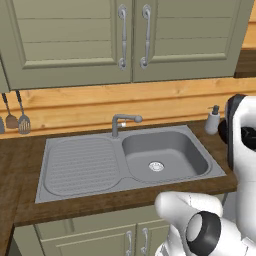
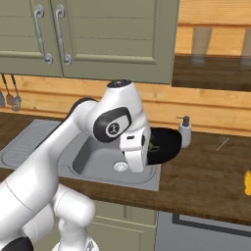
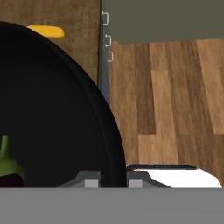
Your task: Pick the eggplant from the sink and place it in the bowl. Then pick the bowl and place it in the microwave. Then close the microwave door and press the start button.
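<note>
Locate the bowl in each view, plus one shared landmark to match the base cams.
Left base view: I can't find the bowl in this picture.
Right base view: the black bowl is at centre, lifted beside the gripper, right of the basin.
Hand view: the bowl covers the left half, its rim clamped by the gripper; the eggplant lies inside.
Shared landmark: the soap dispenser behind the sink.
</note>
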{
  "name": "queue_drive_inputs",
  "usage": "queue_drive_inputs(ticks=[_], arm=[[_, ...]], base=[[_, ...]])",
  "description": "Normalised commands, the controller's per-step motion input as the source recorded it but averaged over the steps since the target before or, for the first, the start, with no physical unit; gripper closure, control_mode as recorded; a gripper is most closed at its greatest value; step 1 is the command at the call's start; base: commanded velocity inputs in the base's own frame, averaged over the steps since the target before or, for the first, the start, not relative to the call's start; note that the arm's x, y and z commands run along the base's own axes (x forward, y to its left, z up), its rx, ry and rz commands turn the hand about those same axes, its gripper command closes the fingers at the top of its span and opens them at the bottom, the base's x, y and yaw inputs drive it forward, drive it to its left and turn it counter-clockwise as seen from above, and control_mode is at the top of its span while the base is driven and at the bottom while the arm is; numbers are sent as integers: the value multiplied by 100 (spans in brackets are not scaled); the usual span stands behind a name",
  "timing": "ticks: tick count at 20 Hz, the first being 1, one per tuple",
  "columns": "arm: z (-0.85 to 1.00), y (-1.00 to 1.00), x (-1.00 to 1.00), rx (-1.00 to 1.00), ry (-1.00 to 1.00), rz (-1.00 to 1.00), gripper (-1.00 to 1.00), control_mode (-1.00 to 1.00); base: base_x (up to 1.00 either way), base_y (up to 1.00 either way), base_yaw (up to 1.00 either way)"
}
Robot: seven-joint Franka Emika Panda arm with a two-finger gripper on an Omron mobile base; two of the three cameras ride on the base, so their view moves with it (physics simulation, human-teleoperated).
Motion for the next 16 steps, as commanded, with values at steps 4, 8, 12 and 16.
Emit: queue_drive_inputs(ticks=[4, 8, 12, 16], arm=[[-26, 23, 0, 0, 0, 2, 100, -100], [-19, 8, 0, 0, 0, 2, 100, -100], [-7, 1, 1, 0, 0, 0, 100, -100], [0, 0, 0, 1, 0, -1, 100, 100]], base=[[0, 0, 0], [0, 0, 0], [0, 0, 0], [0, 0, -7]])
